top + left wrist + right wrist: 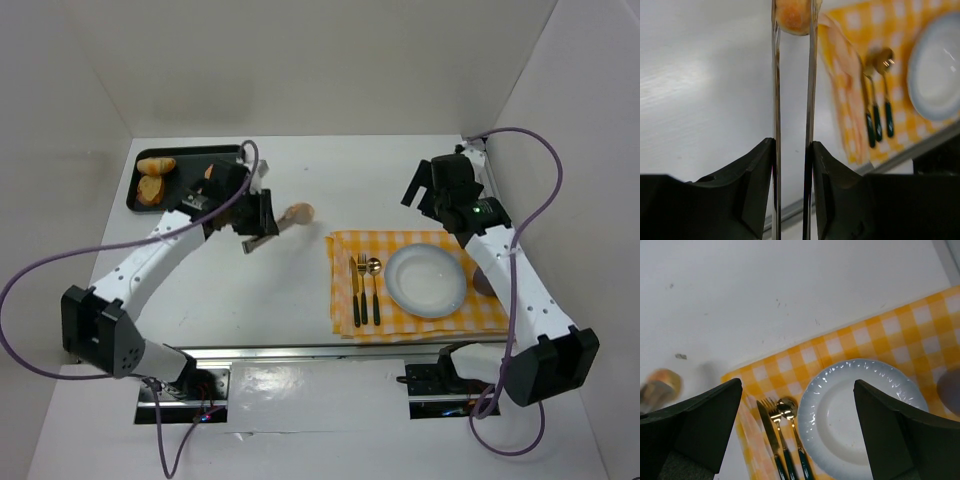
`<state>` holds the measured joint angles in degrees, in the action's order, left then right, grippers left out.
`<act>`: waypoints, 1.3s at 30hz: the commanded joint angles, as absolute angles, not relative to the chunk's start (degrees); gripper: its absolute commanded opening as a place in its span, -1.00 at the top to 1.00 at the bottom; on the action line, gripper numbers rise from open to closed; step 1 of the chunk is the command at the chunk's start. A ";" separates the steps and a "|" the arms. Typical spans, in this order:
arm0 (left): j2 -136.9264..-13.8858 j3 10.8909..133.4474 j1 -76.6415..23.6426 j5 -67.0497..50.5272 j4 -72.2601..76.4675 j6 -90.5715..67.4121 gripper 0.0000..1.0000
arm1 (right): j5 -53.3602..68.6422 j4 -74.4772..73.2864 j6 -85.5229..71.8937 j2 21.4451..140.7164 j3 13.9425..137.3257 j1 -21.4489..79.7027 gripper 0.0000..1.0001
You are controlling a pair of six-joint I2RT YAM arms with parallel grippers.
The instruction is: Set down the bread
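Observation:
My left gripper [258, 222] is shut on a pair of metal tongs [776, 100]. The tongs pinch a golden bread roll [299, 213] at their tips, above the white table just left of the yellow checked cloth [345, 250]. The roll shows at the top of the left wrist view [792, 15] and blurred at the left of the right wrist view [662, 382]. A white plate [427, 280] lies on the cloth. My right gripper [425, 190] is open and empty, behind the plate [860, 420].
A knife, fork and spoon [365, 290] lie on the cloth left of the plate. A black tray [190, 160] at the back left holds more bread pieces [153, 178]. White walls close in the table on three sides.

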<state>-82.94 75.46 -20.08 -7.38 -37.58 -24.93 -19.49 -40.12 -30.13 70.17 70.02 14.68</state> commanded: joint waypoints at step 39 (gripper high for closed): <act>-106.88 94.66 -57.48 -17.84 -16.79 -29.89 -0.37 | -32.96 -50.36 -27.42 56.25 82.01 14.33 -1.00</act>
<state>-111.87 92.18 -57.21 -16.69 -17.78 -31.46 -31.33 -49.15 -28.01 57.10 80.27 14.59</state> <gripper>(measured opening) 0.685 0.999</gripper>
